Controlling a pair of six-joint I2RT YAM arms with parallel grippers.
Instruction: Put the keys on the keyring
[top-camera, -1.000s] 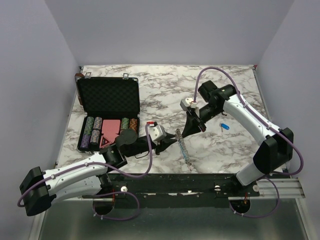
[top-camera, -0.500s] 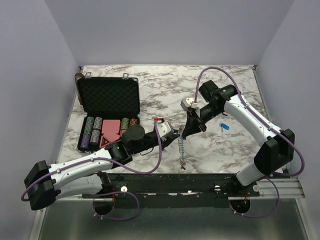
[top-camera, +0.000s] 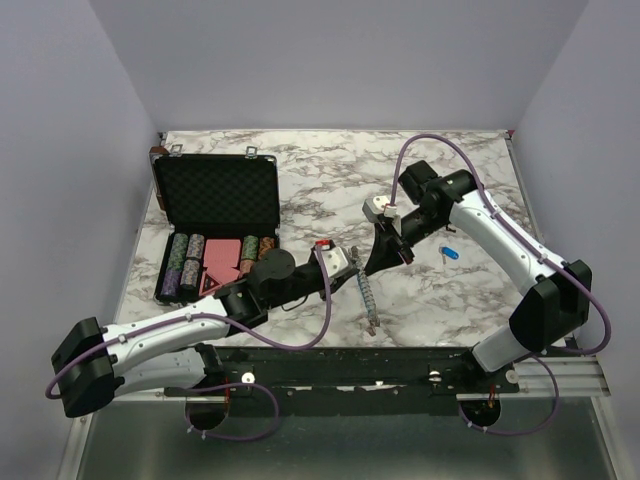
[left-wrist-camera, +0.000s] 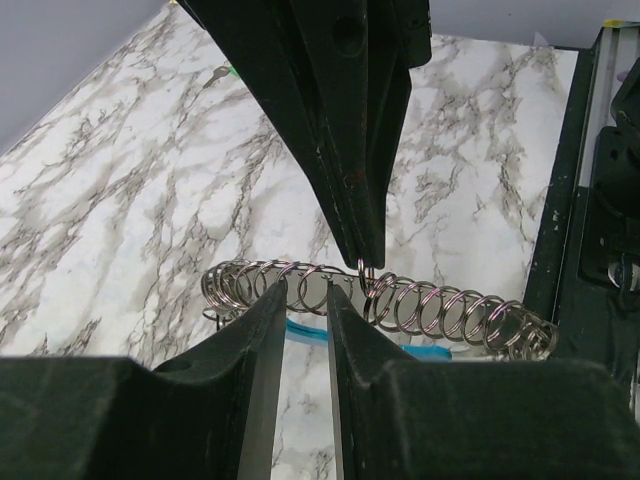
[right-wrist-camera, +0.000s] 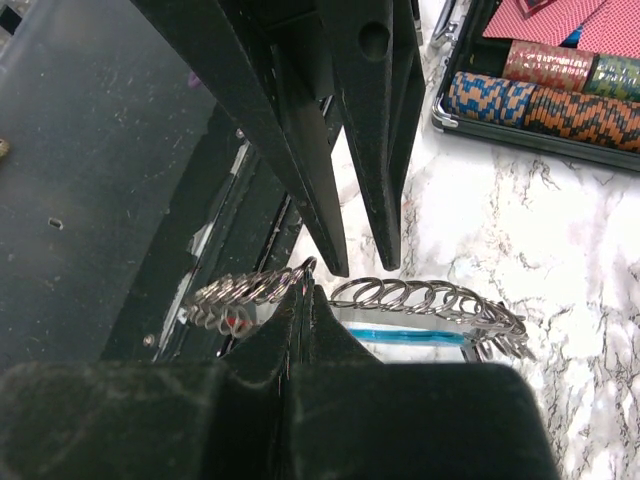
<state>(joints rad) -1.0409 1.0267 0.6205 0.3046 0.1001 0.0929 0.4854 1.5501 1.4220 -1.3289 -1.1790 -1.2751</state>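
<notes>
Left gripper (left-wrist-camera: 306, 295) has come to the keyring (left-wrist-camera: 450, 315), narrow, grip unclear; right gripper (right-wrist-camera: 302, 295) pinches it. It looks floppy, light: hold one ring.

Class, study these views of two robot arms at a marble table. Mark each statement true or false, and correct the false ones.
1. The black case stands open, with poker chips in its lower half. True.
2. The blue key is threaded on the keyring. False: it lies alone on the table, apart from the keyring.
3. The left gripper and the right gripper both meet at the keyring. True.
4. The right gripper is wide open. False: it is shut, pinching one ring of the keyring.
</notes>
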